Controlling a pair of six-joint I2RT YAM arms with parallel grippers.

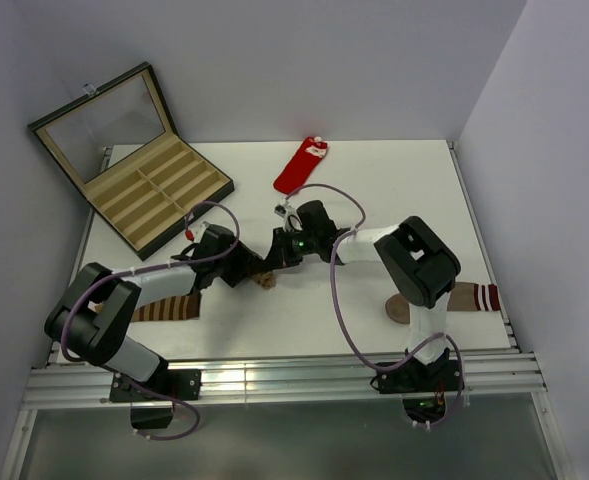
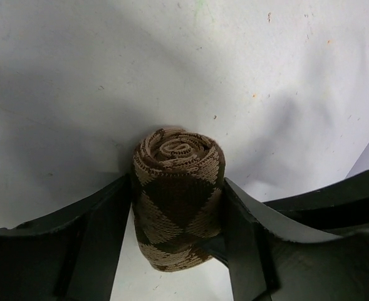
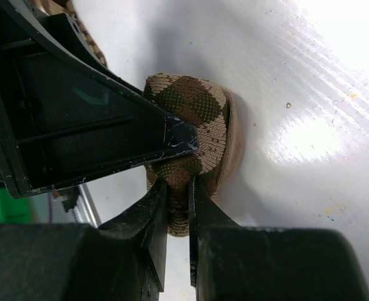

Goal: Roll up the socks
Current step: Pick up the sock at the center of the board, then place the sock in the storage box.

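The argyle sock (image 2: 178, 200) is wound into a tight roll in the middle of the table (image 1: 374, 200). It also shows as a small tan roll (image 1: 265, 281) in the top view. My left gripper (image 2: 178, 182) is open, with a finger close along each side of the roll and no visible squeeze. My right gripper (image 3: 178, 182) is shut on a fold of the argyle sock (image 3: 203, 119) at the roll's outer edge. The two grippers meet over it, the left gripper (image 1: 249, 272) and the right gripper (image 1: 277, 256). The red sock (image 1: 301, 165) with its white cuff lies flat at the back, untouched.
An open display box (image 1: 139, 180) with tan compartments stands at the back left. A brown-and-cream striped sock (image 1: 166, 308) lies under the left arm. A tan sock with a striped cuff (image 1: 469, 297) lies by the right arm's elbow.
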